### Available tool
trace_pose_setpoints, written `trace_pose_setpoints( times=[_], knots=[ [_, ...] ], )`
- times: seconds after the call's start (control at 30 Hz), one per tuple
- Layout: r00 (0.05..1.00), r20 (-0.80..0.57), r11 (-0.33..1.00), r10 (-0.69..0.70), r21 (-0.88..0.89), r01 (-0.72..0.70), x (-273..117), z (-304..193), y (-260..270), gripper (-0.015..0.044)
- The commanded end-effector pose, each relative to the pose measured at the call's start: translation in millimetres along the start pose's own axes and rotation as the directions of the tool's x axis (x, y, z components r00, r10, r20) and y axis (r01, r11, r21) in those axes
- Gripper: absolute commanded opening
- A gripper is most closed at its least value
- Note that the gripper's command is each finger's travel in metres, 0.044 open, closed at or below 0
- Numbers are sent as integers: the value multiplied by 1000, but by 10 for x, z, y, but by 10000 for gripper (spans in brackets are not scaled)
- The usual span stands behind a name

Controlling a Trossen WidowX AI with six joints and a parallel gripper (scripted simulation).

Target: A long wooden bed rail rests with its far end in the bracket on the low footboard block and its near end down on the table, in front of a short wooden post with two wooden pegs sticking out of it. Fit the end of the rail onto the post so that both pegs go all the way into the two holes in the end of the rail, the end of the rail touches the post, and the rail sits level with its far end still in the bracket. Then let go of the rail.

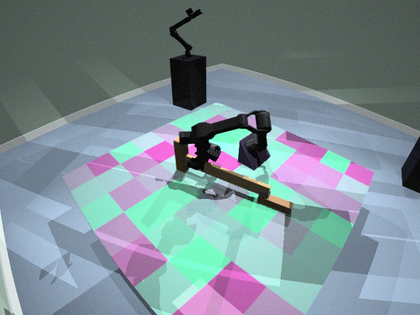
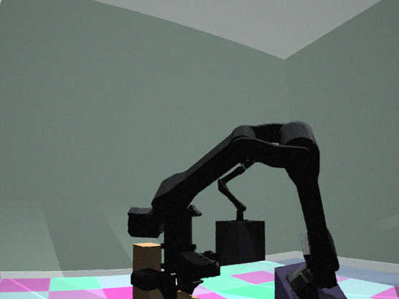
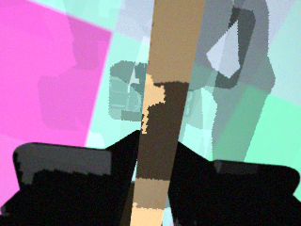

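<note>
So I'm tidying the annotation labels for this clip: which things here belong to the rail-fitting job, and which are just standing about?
Belong to the job:
- rail, gripped near its post end
- post
- footboard block, holding the rail's far end
- gripper, shut on the rail

Standing about:
- black pedestal with a small jointed arm on top
- dark block at the right edge

Behind me: black pedestal (image 1: 188, 81) carrying a small jointed black arm (image 1: 183, 28) | under me: pink-and-green checkered mat (image 1: 210, 244) | right edge: dark block (image 1: 411, 167)
</note>
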State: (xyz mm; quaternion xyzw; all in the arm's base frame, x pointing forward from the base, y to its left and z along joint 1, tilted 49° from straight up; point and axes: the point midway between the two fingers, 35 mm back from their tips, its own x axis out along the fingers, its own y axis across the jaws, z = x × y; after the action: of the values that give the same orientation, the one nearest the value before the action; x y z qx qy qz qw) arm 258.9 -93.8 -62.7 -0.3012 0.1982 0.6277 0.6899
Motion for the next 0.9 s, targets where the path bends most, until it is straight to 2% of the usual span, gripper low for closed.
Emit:
trace_pose_setpoints(
  times=[0.0,0.47,0.87],
  knots=[
    [1000,-10,1000,-10,-3,10,-39,-41,-23,0],
    [1000,-10,1000,-10,-3,10,-38,-55,-23,0],
    [1000,2,1000,2,1,-2,2,-12,1,315]
  ],
)
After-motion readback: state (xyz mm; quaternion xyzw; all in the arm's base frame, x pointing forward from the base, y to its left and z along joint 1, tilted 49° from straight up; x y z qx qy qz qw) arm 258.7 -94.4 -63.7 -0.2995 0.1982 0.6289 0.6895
